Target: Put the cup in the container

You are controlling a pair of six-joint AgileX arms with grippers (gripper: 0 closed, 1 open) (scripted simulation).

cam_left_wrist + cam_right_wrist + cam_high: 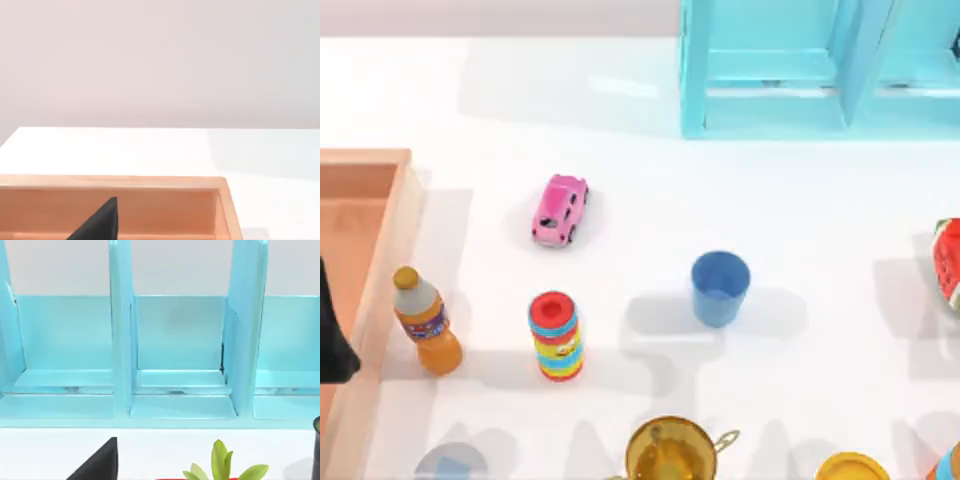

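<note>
The cup (720, 288) looks like smooth matt blue plastic. The container (382, 235) at the left edge is pale orange-brown wood with a smooth, unvarnished look. The table (800, 200) is plain white and matt. The pot (670, 452) at the near edge is shiny gold metal. The toy car (560, 210) is glossy pink plastic. The shelf (790, 70) at the far side has a smooth, painted light-blue finish.

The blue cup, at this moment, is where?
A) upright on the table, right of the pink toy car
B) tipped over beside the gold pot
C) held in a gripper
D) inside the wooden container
A: the cup stands upright on the bare table, right of the pink toy car, away from the container.
</note>
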